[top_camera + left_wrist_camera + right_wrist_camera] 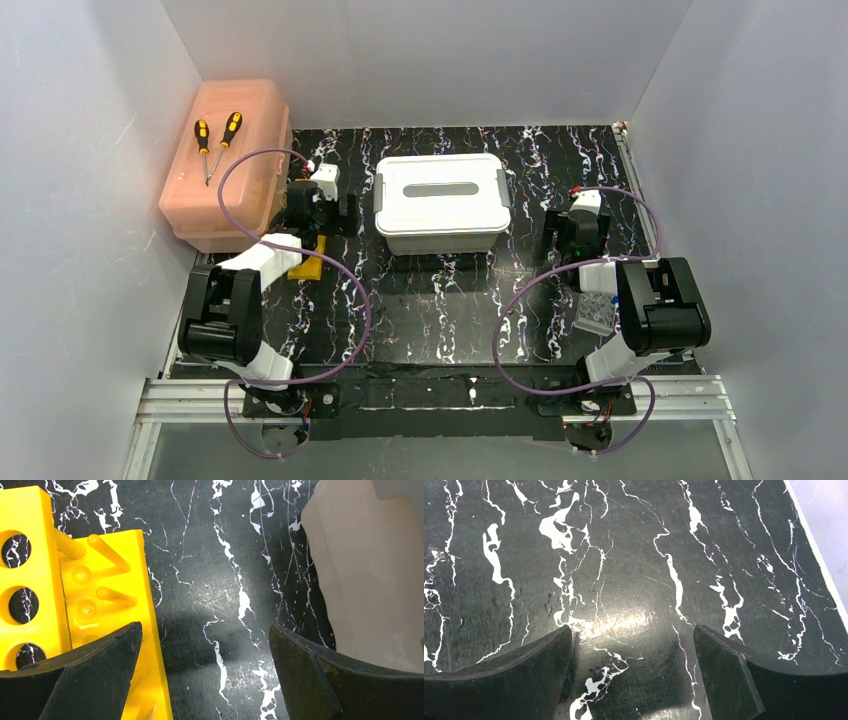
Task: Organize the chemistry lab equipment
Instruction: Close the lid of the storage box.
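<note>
The left arm (222, 322) and right arm (660, 305) share blocky black-and-white links. A purple cable (368, 316) loops back from each wrist. The fingers (90, 680) are matte black tapering wedges.

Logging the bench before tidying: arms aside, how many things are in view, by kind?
Black-and-yellow-handled screwdrivers: 2
Boxes: 2, a translucent pink plastic box and a white lidded plastic box
Yellow plastic slotted rack: 1
Clear item by right arm, too blurred to name: 1
Total: 6
</note>
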Robot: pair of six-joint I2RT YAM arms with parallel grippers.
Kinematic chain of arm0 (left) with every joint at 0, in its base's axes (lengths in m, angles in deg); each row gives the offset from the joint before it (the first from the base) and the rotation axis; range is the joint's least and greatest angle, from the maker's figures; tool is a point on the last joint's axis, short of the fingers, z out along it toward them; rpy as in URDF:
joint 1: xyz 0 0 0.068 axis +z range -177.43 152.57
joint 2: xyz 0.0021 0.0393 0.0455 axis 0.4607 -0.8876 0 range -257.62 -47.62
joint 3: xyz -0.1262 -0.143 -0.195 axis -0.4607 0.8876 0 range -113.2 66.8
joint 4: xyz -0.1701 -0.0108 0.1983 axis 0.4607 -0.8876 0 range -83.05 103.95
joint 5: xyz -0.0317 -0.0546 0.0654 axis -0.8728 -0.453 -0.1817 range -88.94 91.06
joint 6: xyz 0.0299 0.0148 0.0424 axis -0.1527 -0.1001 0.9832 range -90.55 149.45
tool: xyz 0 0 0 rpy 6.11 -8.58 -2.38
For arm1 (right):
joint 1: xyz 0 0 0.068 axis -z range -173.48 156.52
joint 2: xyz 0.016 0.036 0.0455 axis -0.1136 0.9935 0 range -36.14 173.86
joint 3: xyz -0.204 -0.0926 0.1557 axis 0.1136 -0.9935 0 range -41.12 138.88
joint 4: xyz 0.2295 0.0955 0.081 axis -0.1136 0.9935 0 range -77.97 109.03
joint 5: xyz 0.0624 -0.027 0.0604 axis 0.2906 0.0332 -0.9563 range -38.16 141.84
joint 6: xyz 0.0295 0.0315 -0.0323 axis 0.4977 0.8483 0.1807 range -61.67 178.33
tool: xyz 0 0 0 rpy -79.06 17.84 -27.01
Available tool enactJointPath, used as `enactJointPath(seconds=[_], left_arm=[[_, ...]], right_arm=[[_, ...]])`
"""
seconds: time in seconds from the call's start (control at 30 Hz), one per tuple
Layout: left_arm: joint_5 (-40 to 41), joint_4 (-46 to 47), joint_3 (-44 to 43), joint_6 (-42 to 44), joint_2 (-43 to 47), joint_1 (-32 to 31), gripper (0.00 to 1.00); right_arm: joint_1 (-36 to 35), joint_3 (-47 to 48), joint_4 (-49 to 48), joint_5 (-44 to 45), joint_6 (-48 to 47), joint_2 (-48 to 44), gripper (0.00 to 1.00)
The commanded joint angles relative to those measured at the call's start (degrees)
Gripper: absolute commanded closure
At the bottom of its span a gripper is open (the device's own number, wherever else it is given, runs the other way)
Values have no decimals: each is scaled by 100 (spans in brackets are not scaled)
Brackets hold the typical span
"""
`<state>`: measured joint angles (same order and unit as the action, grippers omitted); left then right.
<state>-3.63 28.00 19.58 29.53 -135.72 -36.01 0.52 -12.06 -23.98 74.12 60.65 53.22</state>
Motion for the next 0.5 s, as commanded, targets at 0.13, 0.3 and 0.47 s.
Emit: enactJointPath(seconds=[0.13, 0.3, 0.47], left_arm=[[58, 971, 765, 361, 439, 92, 2], [-12, 618, 735, 294, 533, 128, 2], [89, 321, 941, 325, 744, 142, 2]], right_arm=[[20, -181, -951, 233, -68, 243, 2], [-62, -358, -1296, 239, -148, 242, 0], [-113, -505, -1543, 147, -213, 211, 0]])
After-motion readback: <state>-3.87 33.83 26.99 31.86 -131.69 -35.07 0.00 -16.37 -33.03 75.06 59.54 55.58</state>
